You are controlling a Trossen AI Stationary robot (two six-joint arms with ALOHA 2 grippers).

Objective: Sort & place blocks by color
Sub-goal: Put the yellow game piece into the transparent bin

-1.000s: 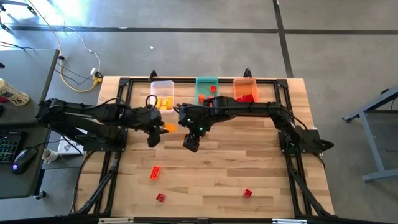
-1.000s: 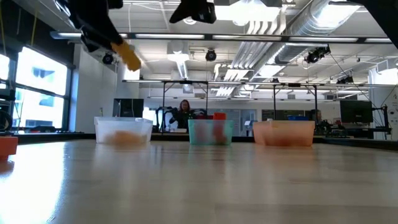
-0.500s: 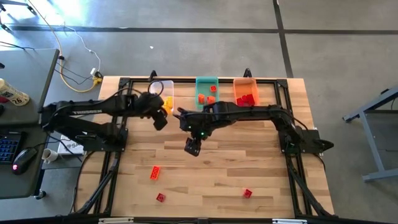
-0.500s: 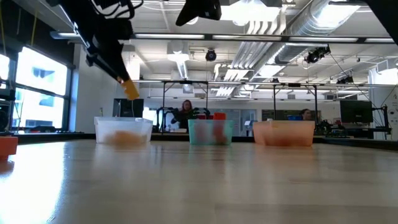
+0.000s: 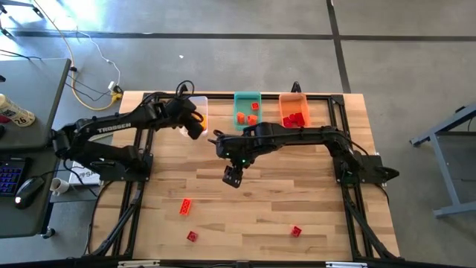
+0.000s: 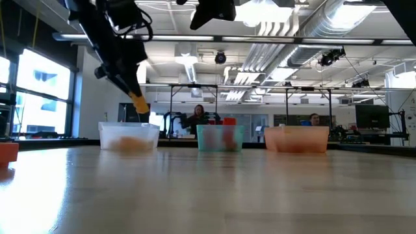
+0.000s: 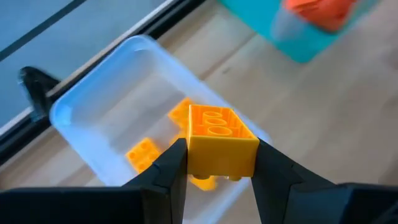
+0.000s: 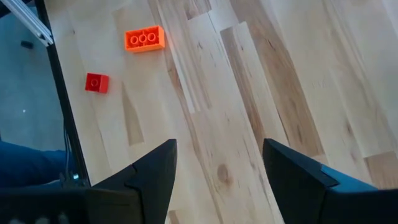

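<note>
Left arm reaches to the table's (image 5: 312, 201) far edge, left gripper (image 7: 214, 163) clamped on a yellow block (image 7: 219, 138), hanging right over the clear bin (image 7: 93, 106) that already has yellow blocks (image 7: 142, 152) in it. Right gripper (image 5: 233, 176) hovers mid-table, fingers partly open, holding nothing. An orange block (image 8: 144, 38) and a red block (image 8: 96, 82) lie toward the near edge.

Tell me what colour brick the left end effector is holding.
Yellow: a small studded plastic brick clamped in the left end effector, clearest in the left wrist view.
</note>
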